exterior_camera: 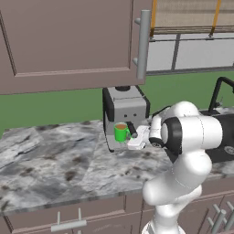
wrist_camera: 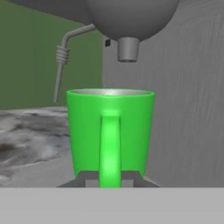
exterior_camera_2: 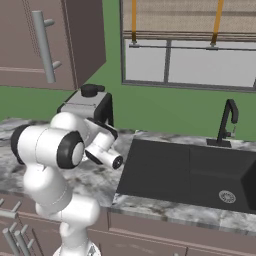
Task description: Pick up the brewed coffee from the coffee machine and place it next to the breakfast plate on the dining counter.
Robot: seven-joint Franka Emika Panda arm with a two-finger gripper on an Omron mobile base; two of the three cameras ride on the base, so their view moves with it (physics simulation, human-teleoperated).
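The brewed coffee, a bright green mug (exterior_camera: 121, 132), stands on the drip tray of the silver-grey coffee machine (exterior_camera: 124, 112), under its dark spout (wrist_camera: 127, 49). In the hand view the mug (wrist_camera: 87, 131) is close and upright, its handle turned straight toward me. My gripper (exterior_camera: 133, 130) reaches in from the mug's right. Its fingertips (wrist_camera: 90, 180) sit tight against both sides of the handle, so the gripper (wrist_camera: 110, 180) is shut on it. The mug rests on the tray. The coffee machine (exterior_camera_2: 90, 106) is partly hidden behind my arm. The breakfast plate and the dining counter are out of view.
The machine stands on a marbled wall counter (exterior_camera: 50, 155). A brown wall cabinet (exterior_camera: 68, 41) hangs low above it. A thin steam wand (wrist_camera: 61, 57) hangs left of the mug. A black sink (exterior_camera_2: 185, 172) with a dark faucet (exterior_camera_2: 226, 122) lies to the right.
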